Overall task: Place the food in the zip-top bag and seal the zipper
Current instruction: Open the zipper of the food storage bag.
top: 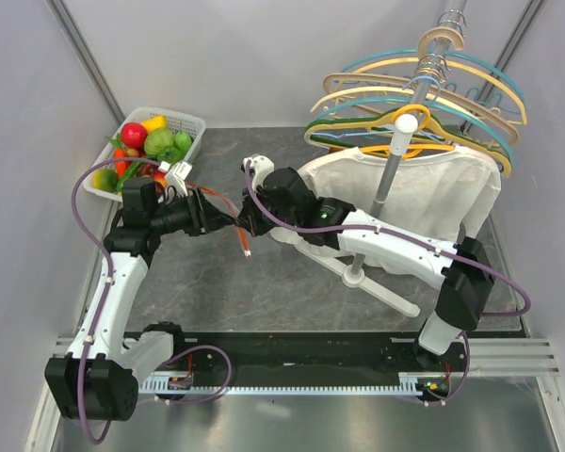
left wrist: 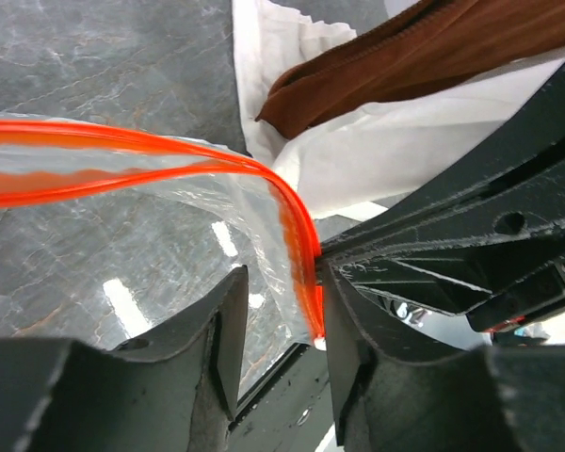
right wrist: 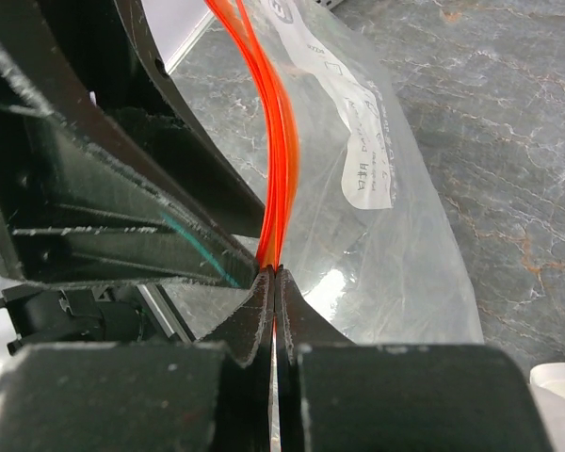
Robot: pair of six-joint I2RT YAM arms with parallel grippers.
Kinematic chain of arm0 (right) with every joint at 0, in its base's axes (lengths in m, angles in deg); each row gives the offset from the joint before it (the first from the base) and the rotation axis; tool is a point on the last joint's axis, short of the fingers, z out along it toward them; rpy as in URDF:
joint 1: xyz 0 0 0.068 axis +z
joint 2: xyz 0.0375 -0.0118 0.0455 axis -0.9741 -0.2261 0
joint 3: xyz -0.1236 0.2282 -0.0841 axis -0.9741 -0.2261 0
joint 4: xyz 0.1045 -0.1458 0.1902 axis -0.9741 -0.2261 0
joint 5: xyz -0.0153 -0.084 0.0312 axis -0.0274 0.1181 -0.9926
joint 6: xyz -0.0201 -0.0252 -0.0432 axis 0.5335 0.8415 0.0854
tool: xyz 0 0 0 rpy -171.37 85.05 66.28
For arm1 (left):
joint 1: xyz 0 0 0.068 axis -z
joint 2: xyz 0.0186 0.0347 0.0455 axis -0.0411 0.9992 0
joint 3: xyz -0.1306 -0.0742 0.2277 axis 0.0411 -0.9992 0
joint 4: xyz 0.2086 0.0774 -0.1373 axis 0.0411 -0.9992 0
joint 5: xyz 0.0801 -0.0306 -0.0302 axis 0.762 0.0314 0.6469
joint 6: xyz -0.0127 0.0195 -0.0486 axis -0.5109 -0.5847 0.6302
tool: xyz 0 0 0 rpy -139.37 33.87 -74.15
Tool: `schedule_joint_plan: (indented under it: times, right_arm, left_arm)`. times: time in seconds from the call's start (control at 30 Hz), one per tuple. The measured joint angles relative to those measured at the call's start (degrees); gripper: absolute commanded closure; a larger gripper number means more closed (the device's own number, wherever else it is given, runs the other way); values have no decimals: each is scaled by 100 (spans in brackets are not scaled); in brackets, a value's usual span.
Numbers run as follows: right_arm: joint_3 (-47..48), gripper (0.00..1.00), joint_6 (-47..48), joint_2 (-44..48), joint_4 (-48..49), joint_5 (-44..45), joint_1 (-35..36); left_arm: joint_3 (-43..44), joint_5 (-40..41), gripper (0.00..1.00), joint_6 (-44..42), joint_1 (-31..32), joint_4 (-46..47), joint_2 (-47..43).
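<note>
The food [top: 156,142] lies piled in a white lattice basket [top: 194,123] at the back left. The clear zip-top bag [right wrist: 395,245] hangs between both grippers over the dark table. My right gripper [right wrist: 275,281] is shut on the red-orange zipper [right wrist: 275,188] at its end. In the left wrist view, my left gripper [left wrist: 281,330] straddles the same corner of the bag [left wrist: 122,245]; its jaws stand apart, and the zipper [left wrist: 306,273] lies against the right finger [left wrist: 367,358]. From above, the two grippers [top: 228,219] [top: 248,226] meet nose to nose, with the zipper [top: 244,241] hanging below.
A stand of coloured hangers [top: 424,89] rises at the back right, with a white garment [top: 424,193] draped on it and its base [top: 358,275] just right of the grippers. A brown cloth [left wrist: 433,47] lies on white fabric beyond the bag.
</note>
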State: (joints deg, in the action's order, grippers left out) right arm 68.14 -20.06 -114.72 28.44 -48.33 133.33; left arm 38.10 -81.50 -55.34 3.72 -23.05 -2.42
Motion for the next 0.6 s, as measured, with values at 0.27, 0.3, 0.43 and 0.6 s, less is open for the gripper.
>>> schedule_joint_plan:
  times: [0.27,0.3,0.43,0.6]
  right_arm:
    - [-151,100,11,2,85,-74,48]
    - [-170,100,11,2,85,-94,55]
    - [-205,100,48,7,105,-155,90]
    - [-251,100,74,9,129,-101,98]
  left_arm:
    - [-61,85,59,133,0,90,15]
    - [-79,94,59,151,0,101,15]
    - [-122,125,67,232,0,127,33]
    - [-122,168,75,227,0,83,70]
